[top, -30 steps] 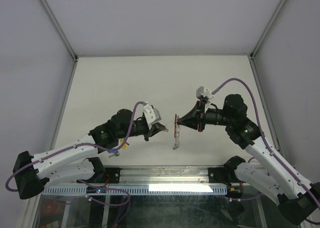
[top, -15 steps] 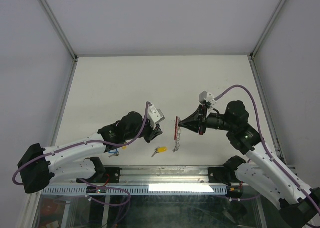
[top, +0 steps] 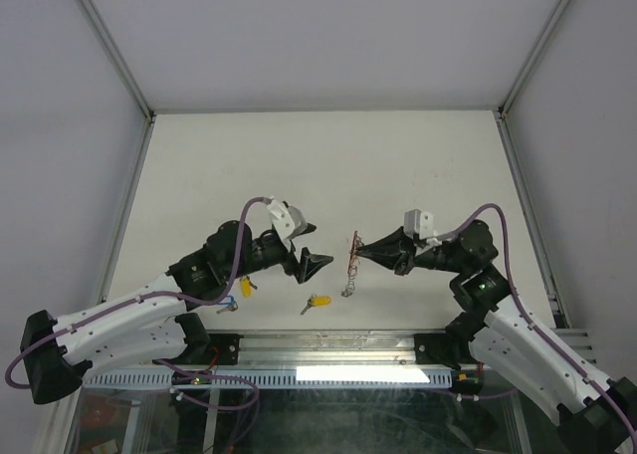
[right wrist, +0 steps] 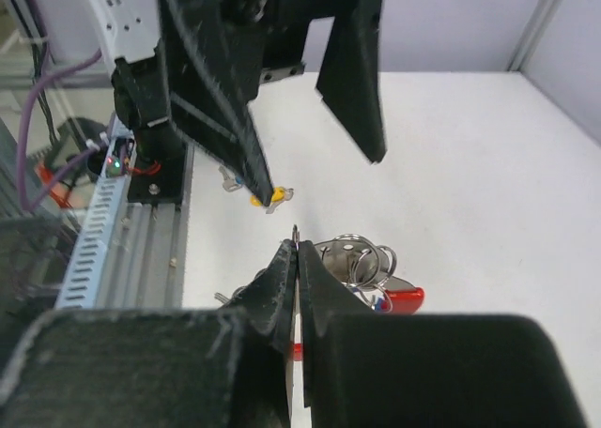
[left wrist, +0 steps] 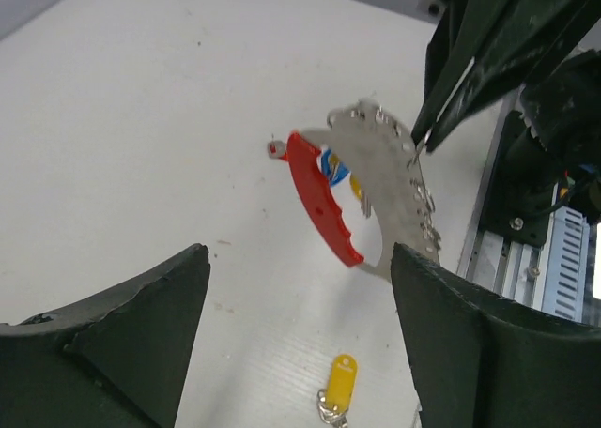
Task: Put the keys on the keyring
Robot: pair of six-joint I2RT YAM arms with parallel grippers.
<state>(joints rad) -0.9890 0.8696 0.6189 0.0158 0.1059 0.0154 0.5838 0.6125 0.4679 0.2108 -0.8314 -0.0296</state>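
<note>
1. Bench: white top. All listed items sit toward its near edge.
2. Left yellow-tagged key: lies on the bench near the near edge, left of centre, tight beside the left arm. It shows in the overhead and right wrist views, and the left wrist view does not take it in.
3. Left gripper: its jaws stand wide apart with nothing between them. It is above the bench and faces the keyring. In the left wrist view the keyring shows beyond the gap.
4. Centre yellow-tagged key: lies loose on the bench by the near edge, between the two grippers. The left wrist view shows its silver end pointing toward the camera.
5. Keyring: near the middle of the near edge, held at its metal part. Overhead it reads as a thin red strip. The left wrist view shows the curved red band, the metal plate and the row of rings. Whether its low end touches the bench cannot be told.
6. Right gripper: its jaws are pressed together on the keyring's metal edge, seen closest in the right wrist view.
</note>
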